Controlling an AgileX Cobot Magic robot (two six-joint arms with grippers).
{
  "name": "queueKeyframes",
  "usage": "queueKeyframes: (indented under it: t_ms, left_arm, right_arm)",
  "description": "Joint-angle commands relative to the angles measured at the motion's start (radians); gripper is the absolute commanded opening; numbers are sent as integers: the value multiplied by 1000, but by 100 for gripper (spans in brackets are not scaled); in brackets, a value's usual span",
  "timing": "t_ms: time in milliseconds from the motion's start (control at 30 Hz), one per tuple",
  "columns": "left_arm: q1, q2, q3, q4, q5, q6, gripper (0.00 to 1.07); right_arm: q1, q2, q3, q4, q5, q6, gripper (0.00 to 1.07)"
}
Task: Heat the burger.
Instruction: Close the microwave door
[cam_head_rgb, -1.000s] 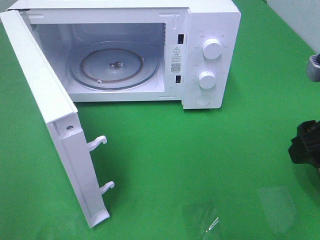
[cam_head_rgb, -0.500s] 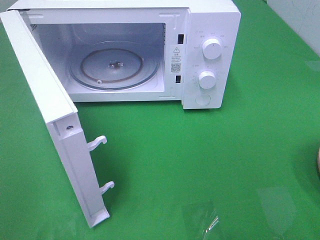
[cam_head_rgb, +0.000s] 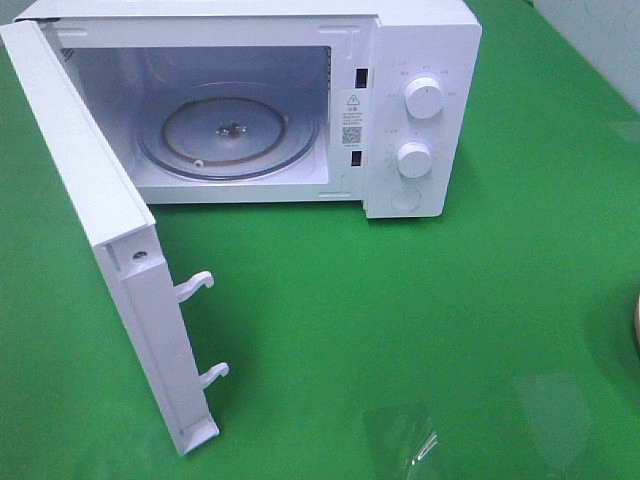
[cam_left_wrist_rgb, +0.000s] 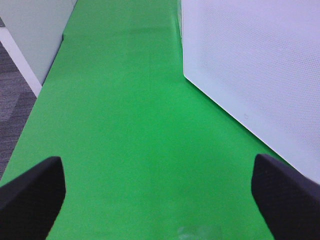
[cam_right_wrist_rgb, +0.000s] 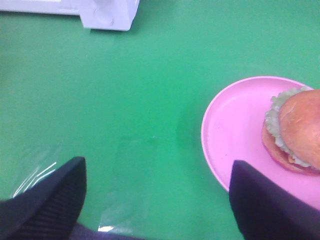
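Observation:
The burger (cam_right_wrist_rgb: 300, 130), with a golden-brown bun and green lettuce, sits on a pink round plate (cam_right_wrist_rgb: 235, 130) on the green table, seen in the right wrist view. My right gripper (cam_right_wrist_rgb: 160, 200) is open and empty above the table beside the plate, with one finger (cam_right_wrist_rgb: 270, 205) over the plate's rim. The white microwave (cam_head_rgb: 420, 60) stands at the back with its door (cam_head_rgb: 90, 200) swung wide open and a bare glass turntable (cam_head_rgb: 225, 135) inside. My left gripper (cam_left_wrist_rgb: 160, 200) is open and empty over the green cloth beside the door's outer face (cam_left_wrist_rgb: 260, 65). Neither gripper shows in the high view.
The microwave's two knobs (cam_head_rgb: 424, 98) face front. Door latch hooks (cam_head_rgb: 195, 286) stick out from the open door. Shiny clear patches (cam_head_rgb: 400, 440) lie on the cloth near the front. The table's left edge (cam_left_wrist_rgb: 30, 100) drops to a grey floor. A tan sliver (cam_head_rgb: 637, 320) shows at the right edge.
One second ago my right arm's black gripper showed at the right edge of the high view; it has moved out of that view. The microwave and door have not moved.

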Motion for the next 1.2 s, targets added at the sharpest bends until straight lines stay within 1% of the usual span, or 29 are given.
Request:
queueKeyframes:
  t_ms: [33, 133, 267, 1200]
  left_arm:
    - [1, -19, 3, -2, -1, -1, 93]
    - [1, -19, 3, -2, -1, -1, 93]
    - [1, -19, 3, -2, -1, -1, 93]
    - [1, -18, 3, -2, -1, -1, 93]
  right_arm:
    - [-58, -84, 3, 2, -16, 4, 76]
    - [-99, -163, 8, 10, -15, 2, 76]
    - [-118, -183, 8, 11, -15, 1, 76]
    - [-117, -183, 8, 11, -15, 0, 76]
